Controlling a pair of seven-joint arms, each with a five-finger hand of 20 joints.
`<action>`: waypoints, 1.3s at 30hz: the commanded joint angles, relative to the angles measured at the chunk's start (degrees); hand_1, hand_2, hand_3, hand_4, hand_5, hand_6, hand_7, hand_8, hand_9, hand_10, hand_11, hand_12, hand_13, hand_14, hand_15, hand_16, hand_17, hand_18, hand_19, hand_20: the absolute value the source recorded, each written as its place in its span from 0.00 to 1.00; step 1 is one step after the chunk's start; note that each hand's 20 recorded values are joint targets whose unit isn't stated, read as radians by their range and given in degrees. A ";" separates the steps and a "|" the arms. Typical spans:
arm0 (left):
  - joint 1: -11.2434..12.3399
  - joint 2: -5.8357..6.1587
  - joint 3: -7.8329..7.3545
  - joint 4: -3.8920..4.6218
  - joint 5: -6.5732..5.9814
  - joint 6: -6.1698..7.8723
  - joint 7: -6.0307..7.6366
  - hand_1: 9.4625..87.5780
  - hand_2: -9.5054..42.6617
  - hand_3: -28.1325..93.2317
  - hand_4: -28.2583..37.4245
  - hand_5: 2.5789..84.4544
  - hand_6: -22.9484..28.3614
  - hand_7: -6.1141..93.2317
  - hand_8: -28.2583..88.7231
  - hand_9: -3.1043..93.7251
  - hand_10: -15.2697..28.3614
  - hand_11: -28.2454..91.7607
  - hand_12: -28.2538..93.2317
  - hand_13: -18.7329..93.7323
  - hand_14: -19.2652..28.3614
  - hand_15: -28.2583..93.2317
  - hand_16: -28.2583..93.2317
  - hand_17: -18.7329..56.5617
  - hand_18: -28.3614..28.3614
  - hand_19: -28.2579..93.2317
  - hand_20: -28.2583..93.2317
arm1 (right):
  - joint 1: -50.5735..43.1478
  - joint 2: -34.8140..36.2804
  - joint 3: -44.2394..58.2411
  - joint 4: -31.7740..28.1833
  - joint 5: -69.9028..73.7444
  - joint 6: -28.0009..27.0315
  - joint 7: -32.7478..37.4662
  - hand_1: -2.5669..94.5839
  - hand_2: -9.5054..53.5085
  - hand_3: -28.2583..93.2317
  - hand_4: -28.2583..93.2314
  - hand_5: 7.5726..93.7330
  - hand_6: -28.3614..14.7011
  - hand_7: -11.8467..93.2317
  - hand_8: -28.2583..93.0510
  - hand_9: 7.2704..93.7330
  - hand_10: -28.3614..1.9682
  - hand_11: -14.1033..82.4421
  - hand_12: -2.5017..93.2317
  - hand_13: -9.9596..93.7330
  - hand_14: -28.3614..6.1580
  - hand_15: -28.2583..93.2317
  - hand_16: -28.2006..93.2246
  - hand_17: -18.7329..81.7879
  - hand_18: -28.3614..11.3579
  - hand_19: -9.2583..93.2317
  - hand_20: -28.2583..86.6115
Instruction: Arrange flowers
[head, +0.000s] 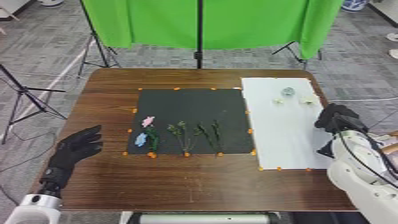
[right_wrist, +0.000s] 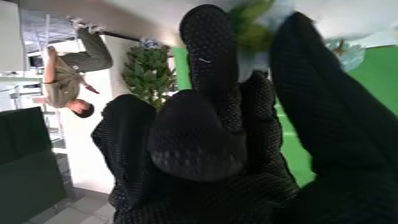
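Observation:
My right hand (head: 339, 118) is at the right edge of the white sheet, beside a small pale yellow-green item (head: 308, 100) without touching it. A similar item (head: 278, 101) and a pale teal glass-like item (head: 288, 91) stand near. In the right wrist view, my right hand (right_wrist: 200, 145) has its fingers loosely bent and thumb apart, with a blurred yellow-green and whitish item (right_wrist: 253, 32) beyond the gap and the teal item (right_wrist: 348, 54) farther off. My left hand (head: 78, 146) is open at the table's left. A pink flower (head: 147, 121), blue flower (head: 140, 139) and green stems (head: 184, 134) lie on the black mat.
The black mat (head: 191, 102) and white sheet (head: 289, 142) lie side by side, marked with orange tabs, on the brown table (head: 200, 187). A green cloth (head: 240, 25) hangs behind the table, with black stands around it.

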 joint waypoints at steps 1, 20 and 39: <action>1.79 -1.14 -0.29 -0.27 0.22 0.09 -0.78 0.41 0.08 0.79 0.39 0.47 0.49 0.20 0.18 0.43 0.62 0.40 0.34 0.48 0.77 0.46 0.25 0.30 0.78 0.54 0.55 | -0.51 -0.88 -2.54 1.17 -1.09 9.17 0.10 0.62 0.00 0.73 0.09 0.79 0.67 0.34 0.30 0.92 0.66 0.30 0.54 0.95 0.77 0.79 0.53 0.78 0.29 1.00 0.82; 1.59 -0.21 -0.33 -0.52 0.18 -0.09 -1.19 0.41 0.08 0.79 0.39 0.48 0.50 0.20 0.18 0.44 0.62 0.40 0.34 0.48 0.77 0.46 0.25 0.30 0.78 0.54 0.55 | 33.23 -14.91 -22.37 -11.37 26.80 6.62 -8.85 0.67 0.00 0.72 0.09 0.84 0.62 0.34 0.32 0.96 0.66 0.29 0.55 0.97 0.80 0.78 0.54 0.80 0.31 1.00 0.82; 0.74 0.02 0.11 0.14 0.03 -0.93 -1.41 0.39 0.09 0.79 0.39 0.48 0.50 0.20 0.18 0.44 0.62 0.40 0.34 0.48 0.77 0.46 0.25 0.29 0.78 0.53 0.55 | 40.02 -28.99 -37.33 0.48 34.02 -5.39 -4.67 0.66 0.00 0.72 0.09 0.83 0.62 0.33 0.33 0.96 0.66 0.28 0.55 0.97 0.81 0.78 0.55 0.81 0.31 1.00 0.82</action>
